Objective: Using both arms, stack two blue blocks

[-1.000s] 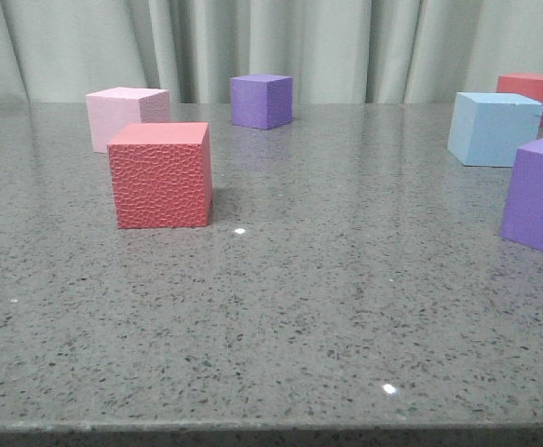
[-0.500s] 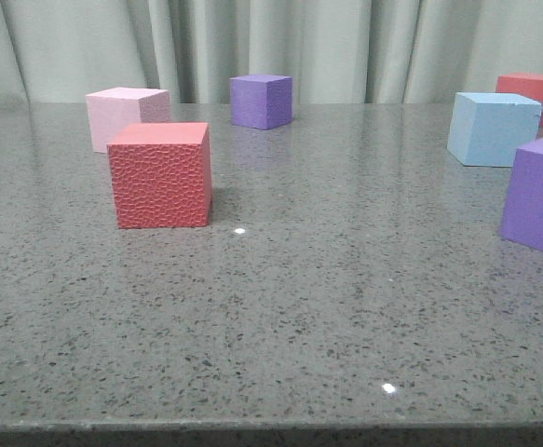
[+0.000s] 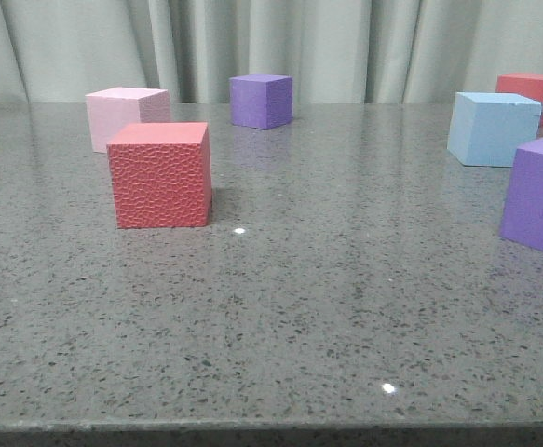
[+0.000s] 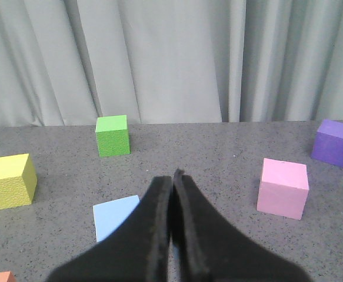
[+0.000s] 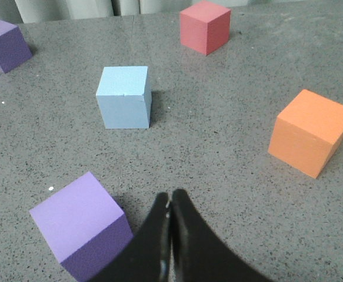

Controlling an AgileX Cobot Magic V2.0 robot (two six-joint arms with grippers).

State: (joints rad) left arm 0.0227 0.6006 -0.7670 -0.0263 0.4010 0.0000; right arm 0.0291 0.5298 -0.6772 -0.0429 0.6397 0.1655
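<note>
One pale blue block [image 3: 491, 128] stands at the far right of the table in the front view; it also shows in the right wrist view [image 5: 124, 96], well ahead of my right gripper [image 5: 170, 197], which is shut and empty. The other pale blue block [image 4: 115, 216] shows only in the left wrist view, partly hidden behind my left gripper [image 4: 173, 176], which is shut and empty above the table. Neither gripper shows in the front view.
A textured red cube [image 3: 161, 174], a pale pink cube [image 3: 122, 116] and a purple cube [image 3: 262, 100] stand on the grey table [image 3: 327, 307]. Another purple cube [image 3: 541, 193] and a red cube [image 3: 532, 92] are at right. Orange [image 5: 311, 131], green [image 4: 113, 135] and yellow [image 4: 9, 181] cubes show in wrist views.
</note>
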